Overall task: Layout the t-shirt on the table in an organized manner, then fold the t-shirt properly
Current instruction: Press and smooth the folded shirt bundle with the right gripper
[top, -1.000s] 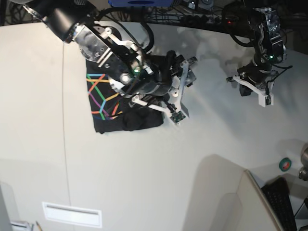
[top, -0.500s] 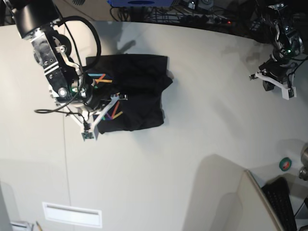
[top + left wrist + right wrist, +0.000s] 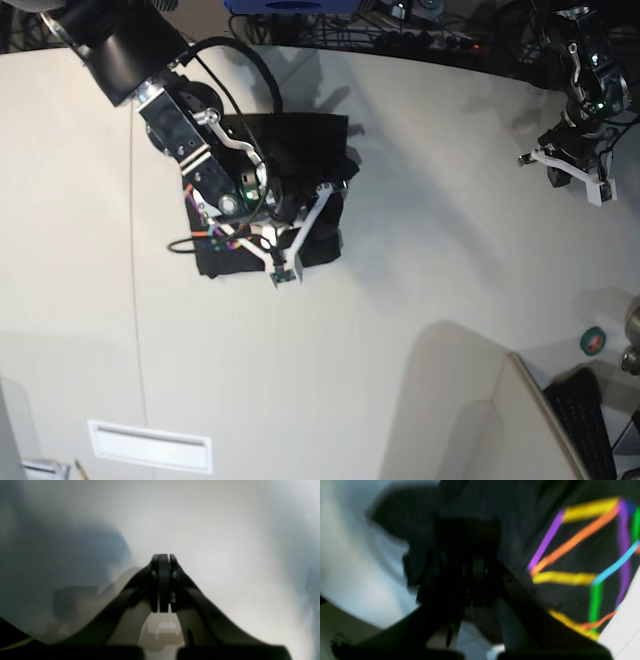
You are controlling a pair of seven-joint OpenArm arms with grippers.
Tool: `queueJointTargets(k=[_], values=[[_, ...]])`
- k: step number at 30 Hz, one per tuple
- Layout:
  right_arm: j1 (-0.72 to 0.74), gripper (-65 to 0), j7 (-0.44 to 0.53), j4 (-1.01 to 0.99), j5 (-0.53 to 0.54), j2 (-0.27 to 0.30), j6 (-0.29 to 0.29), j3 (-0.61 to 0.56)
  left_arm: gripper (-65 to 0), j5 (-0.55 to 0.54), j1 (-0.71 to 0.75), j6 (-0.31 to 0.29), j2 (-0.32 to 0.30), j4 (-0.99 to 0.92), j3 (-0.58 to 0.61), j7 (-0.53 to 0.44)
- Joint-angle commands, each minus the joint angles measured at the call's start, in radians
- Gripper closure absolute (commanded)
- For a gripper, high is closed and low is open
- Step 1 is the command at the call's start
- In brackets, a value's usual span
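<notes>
Base view: black t-shirt [image 3: 305, 150] lies bunched as a rough rectangle on the off-white tabletop [image 3: 420, 280], upper left of centre of frame, w/ a bit of the rainbow print showing at its left edge. Right arm hangs over the shirt; right end effector [image 3: 268, 195] sits above the cloth, mostly hidden by the arm's own body. Right wrist view, blurry: its jaws are pressed together, dark fabric right by them, print lines at frame right; can't tell if any cloth is pinched. Left end effector [image 3: 575, 170] is at far upper right, well apart from the shirt. Left wrist view: jaws pressed together, nothing between, blurred pale surface beyond.
</notes>
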Motion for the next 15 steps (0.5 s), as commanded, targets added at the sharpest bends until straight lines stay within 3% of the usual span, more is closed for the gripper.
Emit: queueJointTargets(k=[1,6,9,12,15], values=[[0.044,0.0,0.021,-0.005,0.005,-0.030,0.000,-0.016,0.0,-0.006,-0.002,0.001,-0.016,0.015,-0.005,-0.020],[0.179,0.0,0.137,-0.156,0.005,-0.109,0.000,-0.090,0.0,-0.006,-0.005,0.001,-0.016,0.015,-0.005,-0.020],[0.224,0.0,0.182,-0.150,0.005,-0.126,0.000,-0.101,0.0,-0.006,-0.008,0.001,-0.016,0.015,-0.005,-0.020],[0.235,0.0,0.080,-0.054,0.000,-0.112,0.000,-0.093,0.0,-0.006,-0.006,0.001,-0.016,0.015,-0.005,-0.020],[0.222,0.0,-0.050,0.014,0.000,-0.039,0.000,-0.092,0.0,-0.006,-0.003,0.001,-0.019,0.015,-0.013,-0.020]])
